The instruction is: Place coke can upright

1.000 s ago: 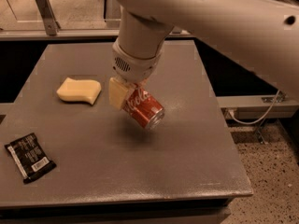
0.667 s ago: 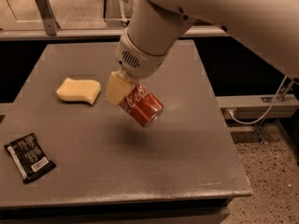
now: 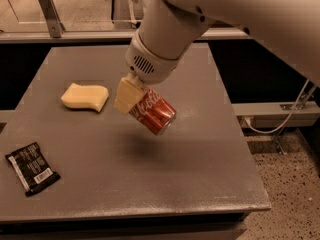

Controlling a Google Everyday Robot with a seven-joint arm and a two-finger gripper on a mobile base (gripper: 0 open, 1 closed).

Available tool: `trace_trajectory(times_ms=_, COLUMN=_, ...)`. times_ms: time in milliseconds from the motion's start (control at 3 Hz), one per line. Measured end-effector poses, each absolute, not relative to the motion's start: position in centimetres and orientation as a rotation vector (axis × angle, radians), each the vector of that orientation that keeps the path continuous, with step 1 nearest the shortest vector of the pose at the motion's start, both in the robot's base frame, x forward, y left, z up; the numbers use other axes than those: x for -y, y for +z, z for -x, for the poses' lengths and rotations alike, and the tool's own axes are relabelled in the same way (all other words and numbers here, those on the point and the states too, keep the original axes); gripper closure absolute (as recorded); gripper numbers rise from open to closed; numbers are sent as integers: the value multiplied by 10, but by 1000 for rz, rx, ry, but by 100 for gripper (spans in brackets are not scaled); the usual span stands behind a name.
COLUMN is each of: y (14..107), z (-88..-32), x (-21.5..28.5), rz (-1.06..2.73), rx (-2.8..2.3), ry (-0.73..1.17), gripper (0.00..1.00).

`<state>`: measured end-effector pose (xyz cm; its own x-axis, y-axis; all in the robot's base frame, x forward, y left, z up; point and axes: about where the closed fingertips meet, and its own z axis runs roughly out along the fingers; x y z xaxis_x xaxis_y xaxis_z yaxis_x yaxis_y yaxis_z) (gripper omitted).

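Note:
The coke can [image 3: 153, 112] is red with white script. It hangs tilted in the air above the middle of the grey table [image 3: 150, 184], its lower end pointing down to the right. My gripper [image 3: 134, 99] is shut on the can's upper end. One cream-coloured finger [image 3: 126, 95] shows in front of the can; the other is hidden behind it. A shadow lies on the table below the can.
A yellow sponge [image 3: 85, 96] lies on the table's left part. A black snack packet [image 3: 32, 167] lies near the front left corner. The table's right edge drops to a speckled floor [image 3: 292, 199]. A white cable [image 3: 280, 124] hangs at the right.
The arm has lifted the can a little higher above the table and swung the wrist slightly; the can stays tilted in the grip. The sponge and packet have not moved.

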<state>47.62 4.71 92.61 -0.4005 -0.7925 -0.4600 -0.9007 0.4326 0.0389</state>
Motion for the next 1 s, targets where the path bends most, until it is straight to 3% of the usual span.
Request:
trace_trajectory(times_ms=667, y=929, z=-479, x=-37, rz=1383, rx=-2235, ry=262, gripper=100)
trace_trajectory(times_ms=1000, y=942, z=-481, x=-30, rz=1320, rx=-2093, ry=340, gripper=100)
